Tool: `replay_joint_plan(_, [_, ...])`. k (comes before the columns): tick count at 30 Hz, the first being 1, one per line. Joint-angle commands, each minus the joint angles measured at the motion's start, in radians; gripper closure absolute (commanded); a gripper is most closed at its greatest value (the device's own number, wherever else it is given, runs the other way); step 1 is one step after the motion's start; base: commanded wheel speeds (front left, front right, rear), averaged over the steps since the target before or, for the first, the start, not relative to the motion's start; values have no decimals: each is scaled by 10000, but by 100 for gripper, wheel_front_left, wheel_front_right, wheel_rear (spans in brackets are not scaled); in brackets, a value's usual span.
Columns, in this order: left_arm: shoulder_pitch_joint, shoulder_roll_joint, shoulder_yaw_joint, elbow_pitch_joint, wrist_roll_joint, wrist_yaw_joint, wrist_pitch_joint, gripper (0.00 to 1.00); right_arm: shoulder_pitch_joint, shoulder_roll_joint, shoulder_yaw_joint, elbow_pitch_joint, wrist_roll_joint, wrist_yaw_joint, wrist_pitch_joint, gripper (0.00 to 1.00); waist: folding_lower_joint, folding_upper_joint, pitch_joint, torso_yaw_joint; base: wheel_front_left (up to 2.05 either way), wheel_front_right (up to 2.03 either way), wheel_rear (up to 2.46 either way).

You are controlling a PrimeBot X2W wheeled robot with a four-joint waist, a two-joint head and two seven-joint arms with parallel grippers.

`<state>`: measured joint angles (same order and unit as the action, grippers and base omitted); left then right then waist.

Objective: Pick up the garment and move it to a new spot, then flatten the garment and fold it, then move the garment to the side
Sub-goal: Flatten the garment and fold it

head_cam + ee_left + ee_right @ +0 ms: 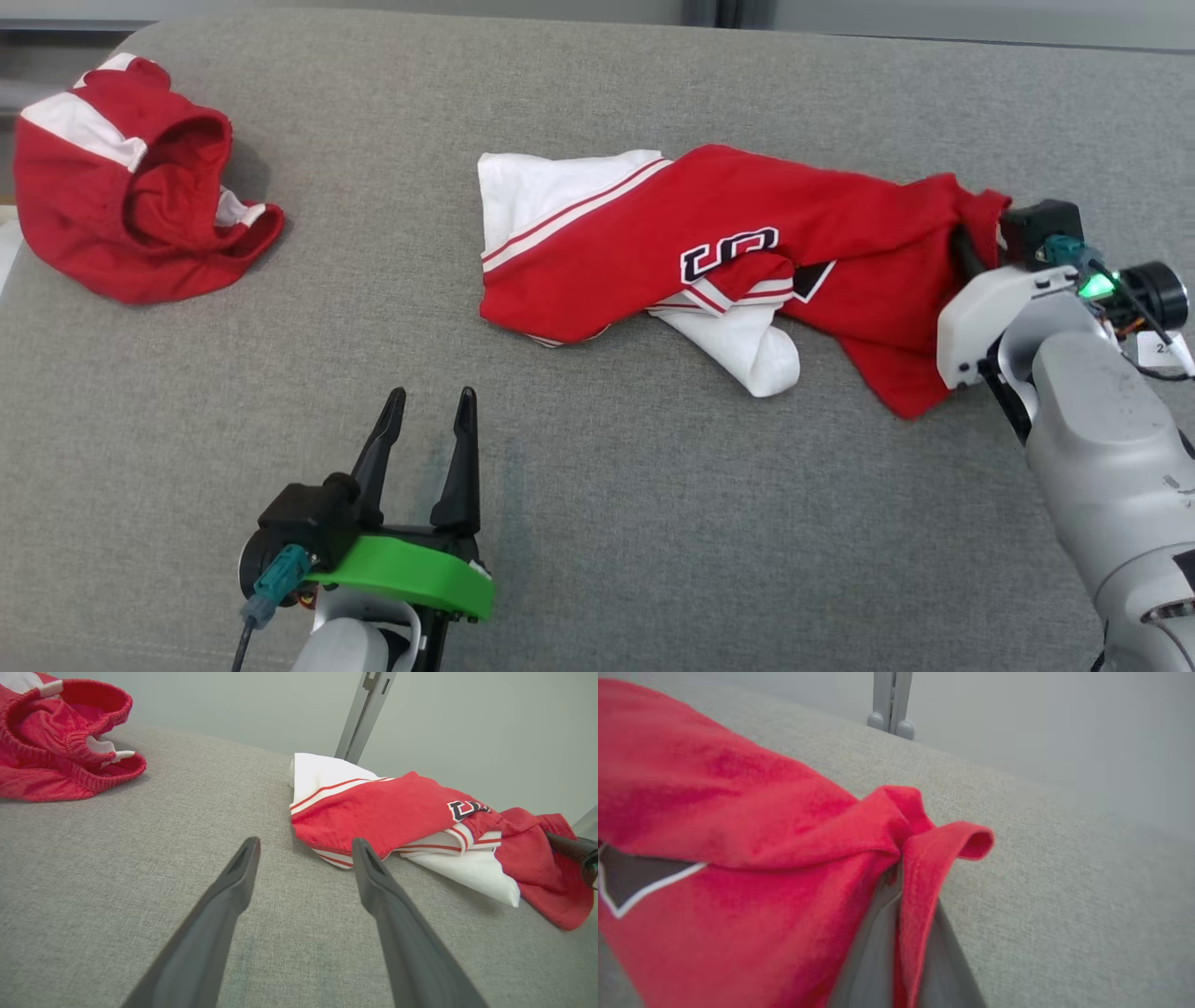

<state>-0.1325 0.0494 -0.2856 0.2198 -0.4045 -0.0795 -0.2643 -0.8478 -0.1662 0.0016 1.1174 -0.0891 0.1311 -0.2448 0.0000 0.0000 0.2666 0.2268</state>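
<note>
Pinches the red hem of the garment (pixel 709 252) in the right gripper (pixel 969 245), fingers closed tight, at the frame's right edge. Lies stretched across the centre (white part leftward). Holds the left gripper (pixel 428 411) parted, empty, lower left.

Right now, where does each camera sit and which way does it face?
Head view: from the head, forward and down on the grey surface; left tool open lower left, right tool gripping the jersey.
Left wrist view: along its spread fingers toward jersey and red shorts.
Right wrist view: along its fingers, pinching the jersey.
Head and left wrist share both garments.
</note>
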Motion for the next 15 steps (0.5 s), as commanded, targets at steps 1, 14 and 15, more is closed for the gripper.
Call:
replay_joint_plan(1, [-62, 21, 68, 15, -11, 2, 0, 0, -200, -22, 206, -359, 199, -8, -133, 100, 0, 0, -263, -240, 0, 0, 0])
replay_joint_plan(14, [466, 22, 488, 15, -30, 62, -1, 0, 858, -676, 2668, -6799, 1850, -9, -192, 100, 0, 0, -1435, -1000, 0, 0, 0])
replay_joint_plan(15, [513, 22, 525, 5, -42, 65, 0, 0, 968, -738, 2861, -7420, 2049, -9, -60, 100, 0, 0, -1528, -1052, 0, 0, 0])
